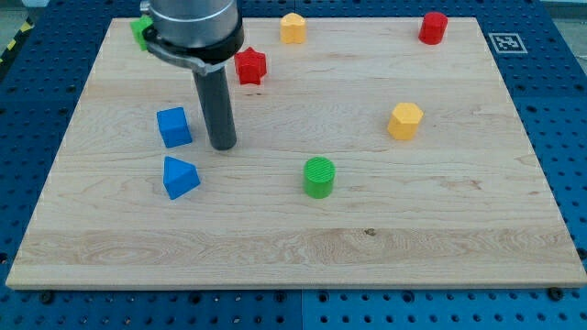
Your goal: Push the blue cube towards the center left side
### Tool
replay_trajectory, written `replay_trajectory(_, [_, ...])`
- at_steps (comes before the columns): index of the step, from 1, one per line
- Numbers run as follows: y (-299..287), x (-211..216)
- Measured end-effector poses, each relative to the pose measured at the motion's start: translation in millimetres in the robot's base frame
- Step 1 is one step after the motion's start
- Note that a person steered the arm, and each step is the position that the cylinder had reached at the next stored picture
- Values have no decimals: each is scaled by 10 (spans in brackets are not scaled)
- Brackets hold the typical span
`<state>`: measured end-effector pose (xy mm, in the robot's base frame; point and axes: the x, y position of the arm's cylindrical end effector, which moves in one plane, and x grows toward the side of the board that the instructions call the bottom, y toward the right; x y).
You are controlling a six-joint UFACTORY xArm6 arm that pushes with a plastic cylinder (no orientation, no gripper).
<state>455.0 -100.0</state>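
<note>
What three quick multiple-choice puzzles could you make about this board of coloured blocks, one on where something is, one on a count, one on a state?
1. Where is my tip relative to the blue cube?
A. at its right in the view
B. at its left
C. on top of it

2. How many yellow blocks are there?
A. one
B. two
C. four

3. Is the tip touching the blue cube?
A. yes, pressing it
B. no, a gap shows
C. the cube is hidden

Answers: 1 A, the rod stands right of the cube. 2 B, one at the top, one at the right. 3 B, bare wood shows between them.
</note>
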Motion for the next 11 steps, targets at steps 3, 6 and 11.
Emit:
replay_trajectory(3, [-476,35])
replay_trajectory(6, [-865,-239])
replay_trajectory(11, [-436,-383])
